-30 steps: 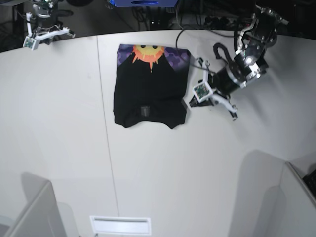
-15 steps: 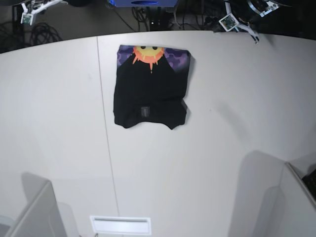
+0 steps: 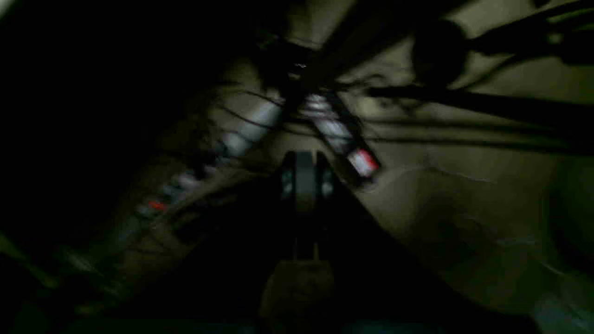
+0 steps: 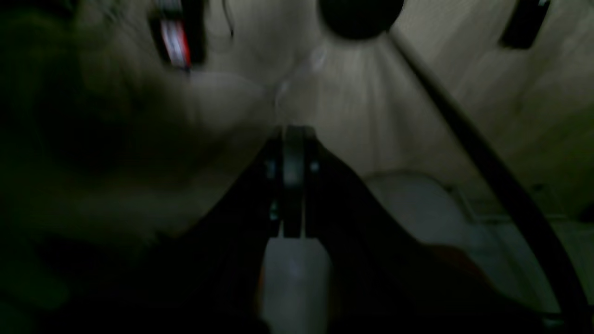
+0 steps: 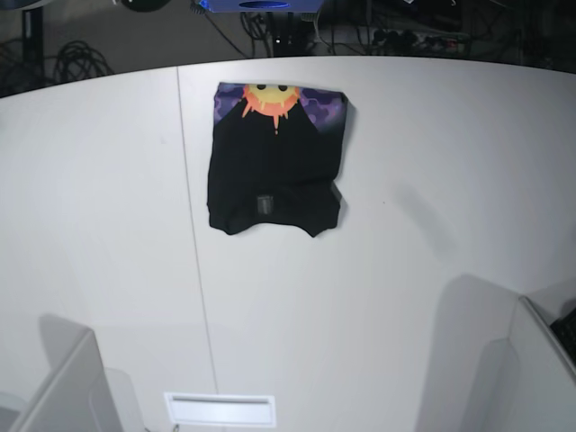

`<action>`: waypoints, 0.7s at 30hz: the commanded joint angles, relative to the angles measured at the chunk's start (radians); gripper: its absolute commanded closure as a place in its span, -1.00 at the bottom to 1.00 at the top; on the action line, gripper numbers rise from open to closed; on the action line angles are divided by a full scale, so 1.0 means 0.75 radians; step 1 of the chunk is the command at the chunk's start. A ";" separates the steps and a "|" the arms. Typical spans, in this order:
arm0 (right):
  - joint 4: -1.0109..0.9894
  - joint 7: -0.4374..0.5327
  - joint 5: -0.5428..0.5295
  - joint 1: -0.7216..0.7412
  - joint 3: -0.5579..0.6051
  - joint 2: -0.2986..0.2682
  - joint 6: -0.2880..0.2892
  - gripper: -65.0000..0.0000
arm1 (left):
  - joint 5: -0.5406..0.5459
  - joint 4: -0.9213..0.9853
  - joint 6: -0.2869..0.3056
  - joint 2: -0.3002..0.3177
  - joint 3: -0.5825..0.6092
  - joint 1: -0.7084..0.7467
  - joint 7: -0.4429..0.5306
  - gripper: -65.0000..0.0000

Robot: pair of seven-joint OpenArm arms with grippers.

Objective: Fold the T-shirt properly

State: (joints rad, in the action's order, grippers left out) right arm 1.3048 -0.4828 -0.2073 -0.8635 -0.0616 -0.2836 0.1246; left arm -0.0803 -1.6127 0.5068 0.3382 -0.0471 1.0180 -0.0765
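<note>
The black T-shirt point(image 5: 274, 162) lies folded into a rough rectangle on the white table point(image 5: 405, 252), far centre. Its orange-yellow sun print on purple shows along its far edge. A small label shows near its near edge. Neither arm shows in the base view. In the left wrist view my left gripper point(image 3: 304, 178) is shut and empty, over a dark floor with cables. In the right wrist view my right gripper point(image 4: 292, 167) is shut and empty, over a pale floor. The T-shirt shows in neither wrist view.
Grey panels stand at the near left point(image 5: 63, 378) and near right point(image 5: 513, 360) corners. A white slotted plate point(image 5: 219, 409) lies at the near edge. Cables and power strips point(image 3: 260, 120) lie on the floor behind the table.
Both arms have pulled back, out of the base view. One second ago the left arm hovered beside the shirt's right edge. The shirt has not moved.
</note>
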 commanded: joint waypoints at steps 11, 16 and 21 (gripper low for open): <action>-0.554 0.211 -0.001 0.328 0.423 -0.087 -0.005 1.00 | -0.002 0.644 -0.096 -0.106 -0.006 -0.303 0.003 1.00; -0.798 0.352 -0.001 0.479 0.505 -0.087 -0.005 1.00 | -0.002 0.920 -0.133 -0.172 -0.004 -0.475 0.005 1.00; -1.115 0.573 -0.001 0.676 0.629 -0.079 -0.005 1.00 | -0.002 1.286 -0.133 -0.215 -0.004 -0.691 0.050 1.00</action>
State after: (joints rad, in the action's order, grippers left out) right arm 0.4603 -0.0483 -0.2070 -0.3557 0.4141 -0.3241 0.1272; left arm -0.0784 -0.6472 0.3992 0.1741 -0.0494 0.4751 -0.0338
